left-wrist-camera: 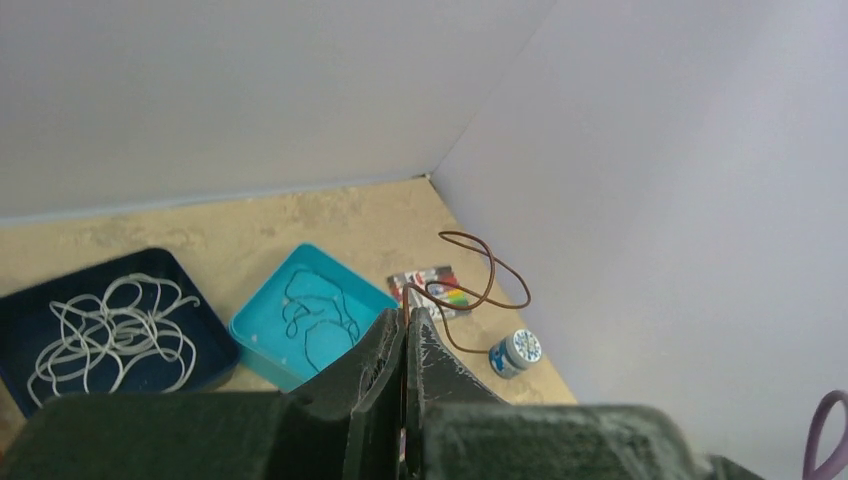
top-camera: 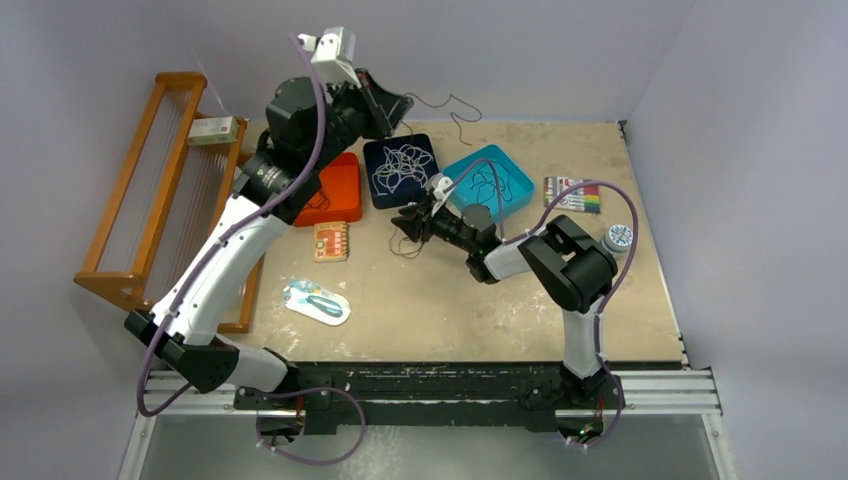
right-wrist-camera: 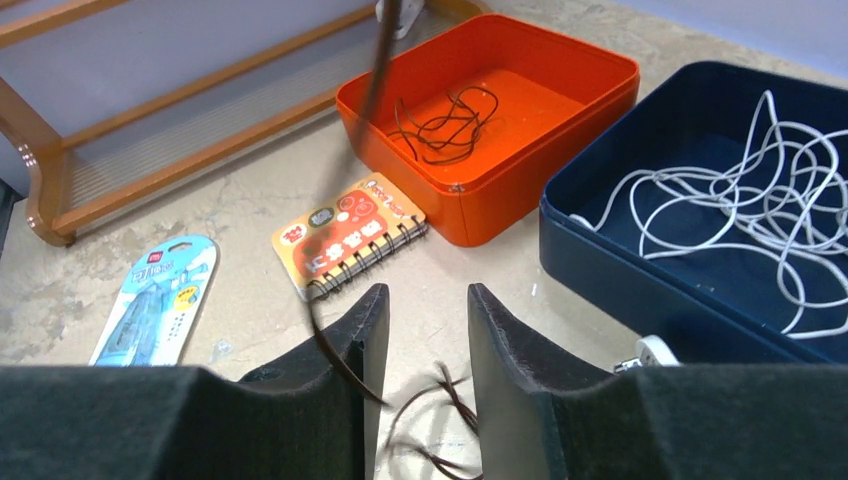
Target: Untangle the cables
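Observation:
My left gripper (top-camera: pixel 388 112) is raised high at the back and shut on a dark brown cable (left-wrist-camera: pixel 487 276), whose free end loops past the fingertips (left-wrist-camera: pixel 385 330). The same strand (right-wrist-camera: pixel 372 90) hangs down to a small brown tangle (right-wrist-camera: pixel 445 415) on the table. My right gripper (right-wrist-camera: pixel 425 300) is open low over that tangle, which lies between its fingers; it also shows in the top view (top-camera: pixel 408 226). White cables (top-camera: pixel 398 165) lie in the dark blue tray (top-camera: pixel 376 192). Black cables (top-camera: pixel 488 186) lie in the teal tray (top-camera: pixel 520 185). Brown cables (right-wrist-camera: pixel 445 125) lie in the orange tray (right-wrist-camera: pixel 520 195).
A wooden rack (top-camera: pixel 150 190) stands at the left with a small box (top-camera: pixel 213 130) on it. A spiral notebook (top-camera: pixel 331 241) and a blue packet (top-camera: pixel 316 302) lie front left. A marker pack (top-camera: pixel 572 194) and a small jar (top-camera: pixel 618 237) sit at the right.

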{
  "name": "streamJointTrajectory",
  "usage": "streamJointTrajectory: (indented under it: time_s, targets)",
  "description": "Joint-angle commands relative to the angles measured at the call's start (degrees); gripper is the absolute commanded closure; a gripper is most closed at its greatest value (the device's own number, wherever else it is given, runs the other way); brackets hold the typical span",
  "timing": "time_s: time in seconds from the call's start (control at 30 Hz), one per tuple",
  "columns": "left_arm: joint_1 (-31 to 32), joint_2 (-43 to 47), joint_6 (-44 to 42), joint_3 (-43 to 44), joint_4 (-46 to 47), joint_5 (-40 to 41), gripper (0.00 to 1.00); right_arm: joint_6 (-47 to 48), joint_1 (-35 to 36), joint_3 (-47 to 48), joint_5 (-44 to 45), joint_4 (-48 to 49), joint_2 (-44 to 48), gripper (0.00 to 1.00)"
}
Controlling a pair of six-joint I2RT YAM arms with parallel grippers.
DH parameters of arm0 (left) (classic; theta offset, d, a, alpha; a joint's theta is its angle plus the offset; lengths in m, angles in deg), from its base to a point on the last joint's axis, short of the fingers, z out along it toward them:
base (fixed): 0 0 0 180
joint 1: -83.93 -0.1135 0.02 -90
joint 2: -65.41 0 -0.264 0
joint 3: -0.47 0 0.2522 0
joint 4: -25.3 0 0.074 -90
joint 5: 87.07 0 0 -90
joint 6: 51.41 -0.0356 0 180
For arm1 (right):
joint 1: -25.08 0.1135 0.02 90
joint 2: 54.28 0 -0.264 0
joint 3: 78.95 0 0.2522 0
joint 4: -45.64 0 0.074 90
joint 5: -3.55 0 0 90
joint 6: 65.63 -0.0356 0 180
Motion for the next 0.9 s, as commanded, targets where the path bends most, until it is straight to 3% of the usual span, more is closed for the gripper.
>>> streamJointTrajectory:
  time_s: [0.0, 0.43, 0.87]
  targets:
    - [0.1, -1.8, -2.9, 9.6, -2.3, 2.1, 1.0, -0.7, 0.4, -1.2, -0.3, 2.0, 0.4, 0.64]
    - [0.1, -6.2, -7.6, 29.8, -7.2, 11.0, 1.0, -3.7, 0.6, -11.5, -0.3, 7.7, -1.2, 0.72]
    - [0.1, -6.9, -14.4, 36.1, -1.4, 19.1, 1.0, -6.9, 0.6, -14.9, 4.1, 7.9, -1.0, 0.78]
